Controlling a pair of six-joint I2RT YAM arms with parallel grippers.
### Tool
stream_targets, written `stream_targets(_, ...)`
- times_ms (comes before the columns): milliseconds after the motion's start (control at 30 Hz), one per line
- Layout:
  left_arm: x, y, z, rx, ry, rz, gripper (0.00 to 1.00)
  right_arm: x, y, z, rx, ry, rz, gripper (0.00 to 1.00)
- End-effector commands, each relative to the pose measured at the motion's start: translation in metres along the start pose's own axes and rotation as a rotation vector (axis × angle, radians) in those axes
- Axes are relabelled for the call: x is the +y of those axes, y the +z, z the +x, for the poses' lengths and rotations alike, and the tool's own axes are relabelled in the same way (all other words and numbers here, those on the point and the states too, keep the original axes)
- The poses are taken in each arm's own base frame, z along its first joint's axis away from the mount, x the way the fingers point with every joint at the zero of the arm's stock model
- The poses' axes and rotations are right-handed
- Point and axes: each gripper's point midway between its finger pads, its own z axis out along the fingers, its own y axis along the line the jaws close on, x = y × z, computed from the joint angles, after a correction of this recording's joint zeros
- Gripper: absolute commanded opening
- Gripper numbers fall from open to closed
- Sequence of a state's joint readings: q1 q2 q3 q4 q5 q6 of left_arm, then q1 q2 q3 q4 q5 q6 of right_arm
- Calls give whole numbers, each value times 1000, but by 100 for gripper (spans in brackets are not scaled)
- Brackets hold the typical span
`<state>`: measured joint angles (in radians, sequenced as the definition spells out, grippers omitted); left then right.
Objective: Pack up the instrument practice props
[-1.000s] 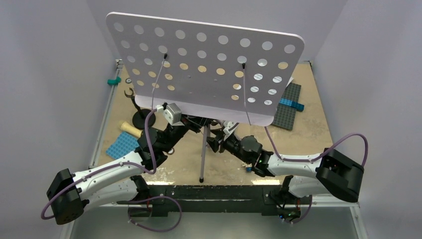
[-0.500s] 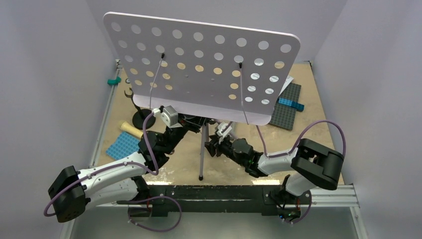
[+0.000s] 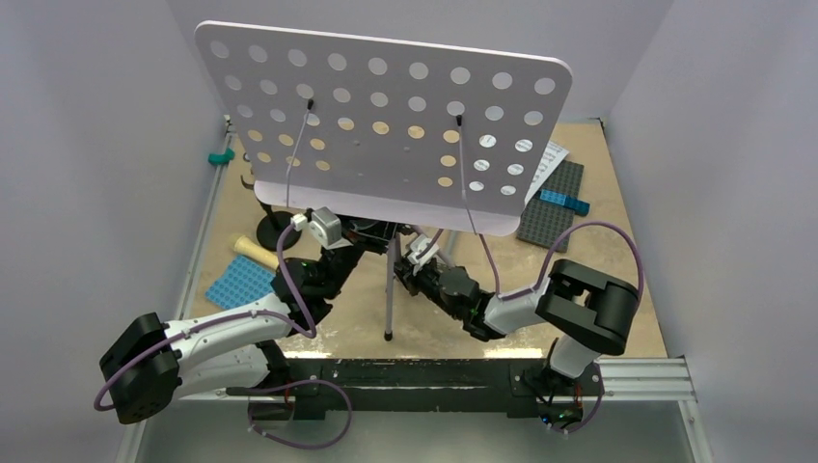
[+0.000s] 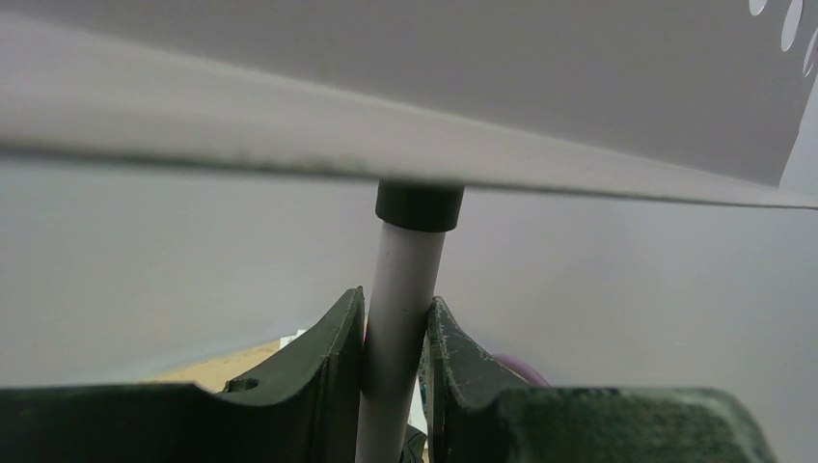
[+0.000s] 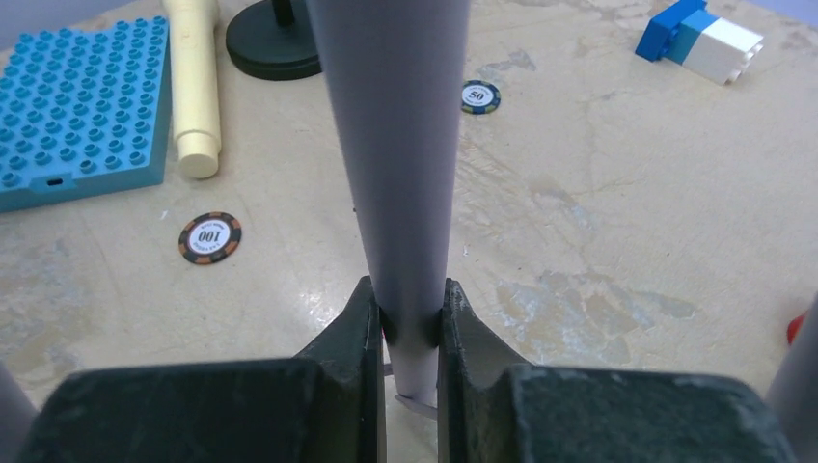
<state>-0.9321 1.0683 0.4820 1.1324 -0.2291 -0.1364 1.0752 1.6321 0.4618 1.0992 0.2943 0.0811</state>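
The lilac perforated music stand (image 3: pixel 386 116) stands upright mid-table on a thin pole (image 3: pixel 390 299). My left gripper (image 3: pixel 371 235) is shut on the pole just under the desk; in the left wrist view the pole (image 4: pixel 410 260) sits between the jaws (image 4: pixel 400 323). My right gripper (image 3: pixel 405 273) is shut on the pole lower down; the right wrist view shows it clamped (image 5: pixel 410 323) on the pole (image 5: pixel 395 145). The cream microphone (image 3: pixel 253 250) lies beside the black round-base mic stand (image 3: pixel 273 230) at the left. White sheet music (image 3: pixel 545 159) peeks out behind the desk at the right.
A blue baseplate (image 3: pixel 236 282) lies at the left, next to the microphone (image 5: pixel 196 87). A grey baseplate (image 3: pixel 552 212) with a blue brick (image 3: pixel 564 201) lies at the right. Poker chips (image 5: pixel 209 237) and a blue-and-white brick (image 5: pixel 699 39) lie on the table. Walls close in on both sides.
The music stand has shifted a little to the left with both grippers on its pole. The right arm's elbow has swung inward to the left.
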Motion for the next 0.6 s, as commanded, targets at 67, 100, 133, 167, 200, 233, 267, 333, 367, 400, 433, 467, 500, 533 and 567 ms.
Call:
stream_targets(67,45,-45,97,347,76,-186,0,-14,6,-49,-167,69,89,0)
stream_targets(100,45,-42,92,335,79,-185,0,-16,2,-53,-178,71,94,0)
stream_targets(133,44,-38,85,321,83,-185,0,-16,-1,-61,-196,73,93,0)
stream_targets(167,44,-34,77,305,88,-190,0,-16,-5,-69,-210,70,89,0)
stream_targets(200,45,-30,70,291,95,-197,0,-16,-8,-76,-220,65,85,0)
stream_targets(233,45,-26,61,271,101,-204,0,-15,-12,-84,-233,60,78,0)
stream_targets(267,46,-22,53,251,111,-208,0,-15,-14,-92,-249,58,74,0)
stream_targets(333,43,-11,31,199,126,-207,0,-14,-20,-111,-294,53,63,0)
stream_targets(367,42,-7,24,182,137,-204,0,-13,-22,-118,-308,55,58,0)
stream_targets(400,40,-2,15,165,143,-198,0,-12,-24,-125,-322,57,52,0)
stream_targets(433,38,2,8,149,153,-192,0,-11,-26,-131,-334,59,46,0)
stream_targets(467,37,6,0,135,159,-187,0,-10,-27,-138,-347,62,41,0)
stream_targets(500,35,10,-7,121,161,-183,0,-9,-28,-144,-357,65,35,0)
stream_targets(533,33,14,-12,111,167,-176,0,-8,-28,-149,-364,68,29,0)
stream_targets(567,31,17,-17,102,169,-168,0,-7,-29,-153,-372,69,23,0)
